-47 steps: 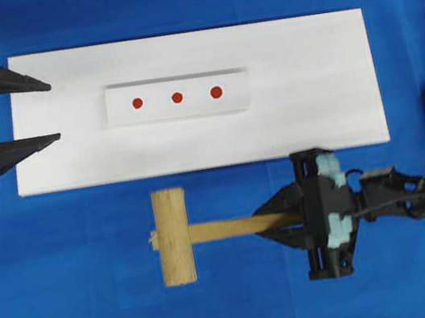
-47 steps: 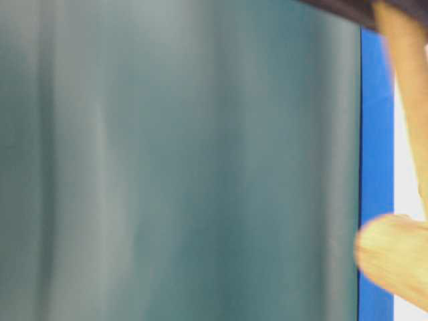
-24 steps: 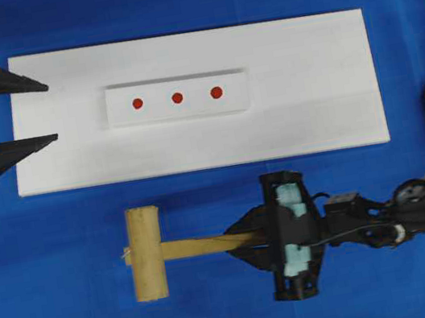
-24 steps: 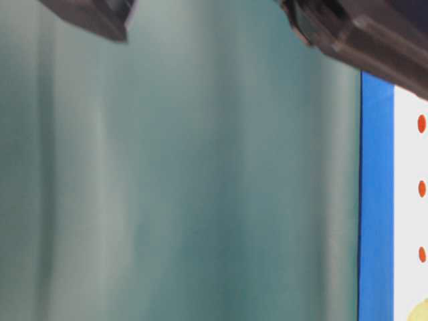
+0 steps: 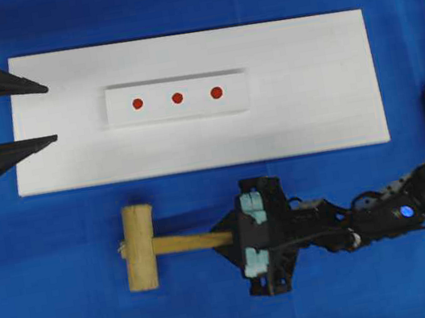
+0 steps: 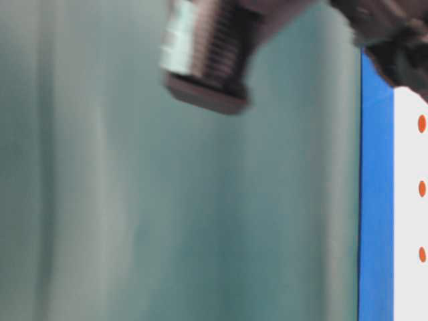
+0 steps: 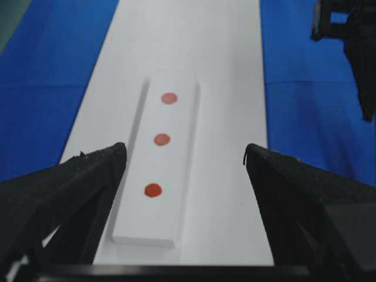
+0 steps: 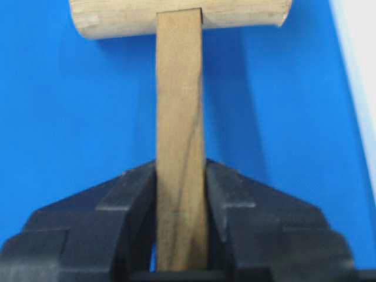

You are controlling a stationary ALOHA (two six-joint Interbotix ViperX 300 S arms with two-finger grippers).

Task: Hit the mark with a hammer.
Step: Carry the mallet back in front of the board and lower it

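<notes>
The right gripper (image 5: 230, 238) is clamped on the flat handle of the wooden mallet (image 5: 141, 247), whose head lies at nine o'clock on the blue cloth (image 5: 75, 312). Beyond, at twelve, three red marks (image 5: 177, 98) sit on the white board (image 5: 308, 94). The left gripper (image 5: 46, 113) gapes wide, holding nothing.

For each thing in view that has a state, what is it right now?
hammer: gripped by its handle, head over the blue cloth, off the board
right gripper: shut on the hammer handle
left gripper: open, empty, at the white board's end
three red marks: uncovered, on the raised white strip
</notes>
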